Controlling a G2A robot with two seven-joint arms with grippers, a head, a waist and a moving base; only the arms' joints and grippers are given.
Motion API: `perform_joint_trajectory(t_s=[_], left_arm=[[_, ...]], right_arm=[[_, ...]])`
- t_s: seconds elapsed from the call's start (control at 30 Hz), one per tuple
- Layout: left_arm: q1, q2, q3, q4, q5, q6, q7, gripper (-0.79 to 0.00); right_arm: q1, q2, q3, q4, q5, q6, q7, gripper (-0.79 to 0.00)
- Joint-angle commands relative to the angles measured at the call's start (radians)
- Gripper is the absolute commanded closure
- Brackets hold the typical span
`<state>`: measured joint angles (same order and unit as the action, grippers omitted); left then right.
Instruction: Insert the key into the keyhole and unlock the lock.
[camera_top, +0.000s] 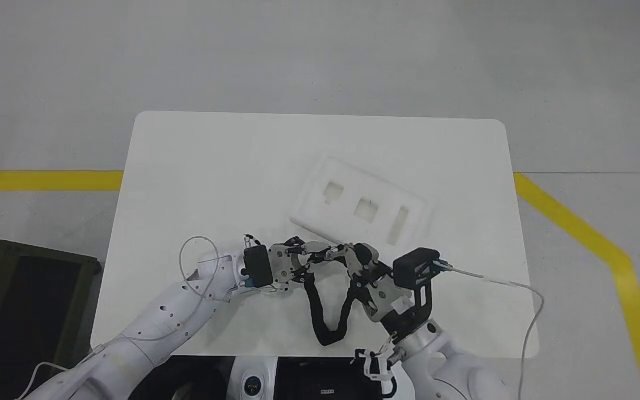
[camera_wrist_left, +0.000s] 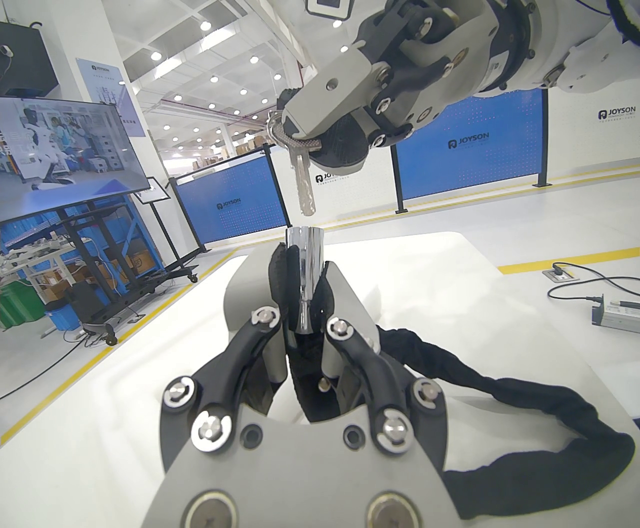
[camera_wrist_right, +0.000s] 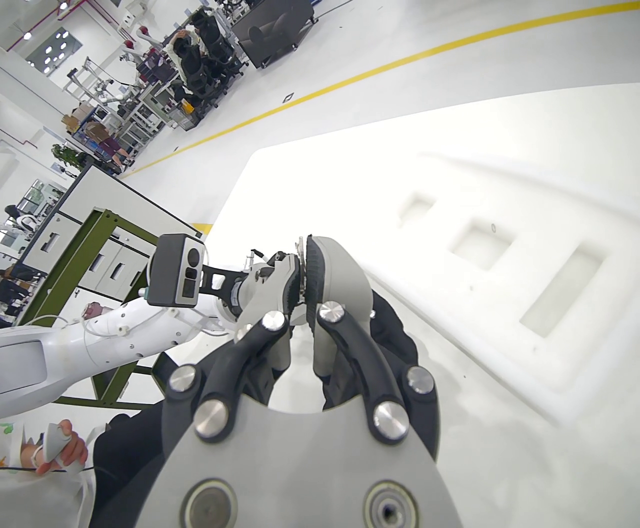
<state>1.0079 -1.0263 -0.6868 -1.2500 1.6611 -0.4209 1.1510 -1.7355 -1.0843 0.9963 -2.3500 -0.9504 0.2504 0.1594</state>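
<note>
My left gripper (camera_wrist_left: 300, 287) is shut on the lock (camera_wrist_left: 307, 260), a chrome cylinder standing between its pads with its end face up. A black sleeved cable (camera_wrist_left: 525, 400) trails from the lock in a loop over the table. My right gripper (camera_wrist_left: 312, 137) is shut on the head of a silver key (camera_wrist_left: 304, 185). The blade points down at the cylinder's end, with a small gap between tip and lock. From above, the left gripper (camera_top: 293, 262) and right gripper (camera_top: 335, 255) face each other near the table's front, cable loop (camera_top: 325, 315) below them. The right wrist view has its gripper (camera_wrist_right: 300, 272) pinching the key's edge (camera_wrist_right: 300, 245).
A white foam tray (camera_top: 365, 207) with three rectangular recesses lies on the white table (camera_top: 200, 180) just behind the grippers; it also lies beyond the right gripper as the tray (camera_wrist_right: 500, 240). The table's left and far parts are bare.
</note>
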Motion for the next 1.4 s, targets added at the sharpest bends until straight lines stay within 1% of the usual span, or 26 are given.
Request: perform_joint_trajectory(t_s=[0.0,0.97,1.37], left_arm=[[0.000,0.000,0.000,0.000,0.000,0.000,0.000,0.000],[0.000,0.000,0.000,0.000,0.000,0.000,0.000,0.000],[0.000,0.000,0.000,0.000,0.000,0.000,0.000,0.000]], right_arm=[[-0.004,-0.002,-0.001,0.000,-0.004,0.004,0.000,0.000],[0.016,-0.032,-0.024,0.000,-0.058,0.052,0.052,0.000],[0.015,-0.043,-0.024,0.000,-0.078,0.057,0.062,0.000]])
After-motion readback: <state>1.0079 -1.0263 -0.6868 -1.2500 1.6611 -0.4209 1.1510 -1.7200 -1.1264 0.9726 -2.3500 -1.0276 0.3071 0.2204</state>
